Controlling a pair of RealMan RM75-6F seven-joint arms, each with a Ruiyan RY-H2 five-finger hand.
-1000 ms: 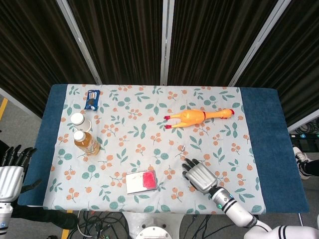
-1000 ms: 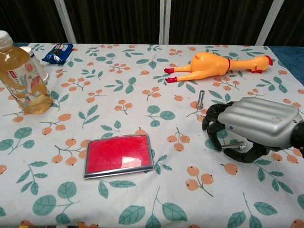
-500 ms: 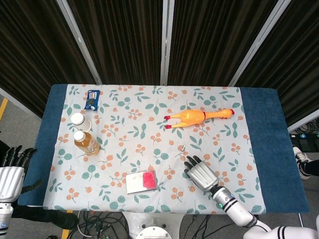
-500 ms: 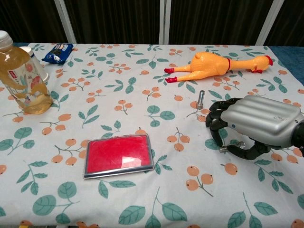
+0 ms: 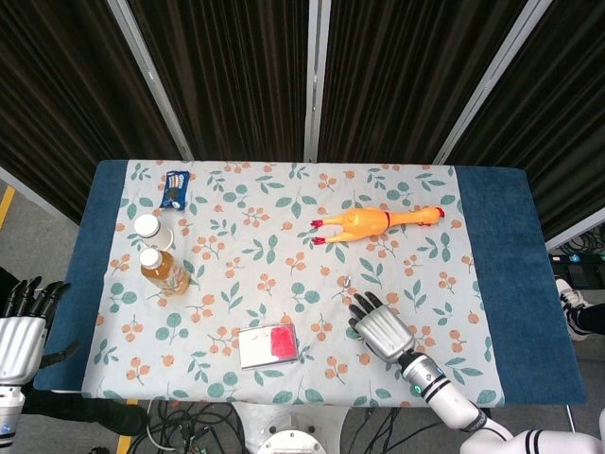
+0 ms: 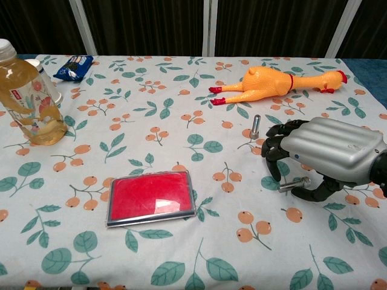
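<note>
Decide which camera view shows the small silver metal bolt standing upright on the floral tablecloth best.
The chest view. There the small silver metal bolt stands clear and upright on the floral tablecloth, just beyond the right hand, its shaft plainly visible. The head view shows it only as a tiny grey speck near that hand.

Orange-yellow rubber chicken, red tin, white leaf-and-berry tablecloth, silver-black right hand

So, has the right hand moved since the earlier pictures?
Yes. The right hand has drawn slightly right, away from the small upright metal cylinder.
</note>
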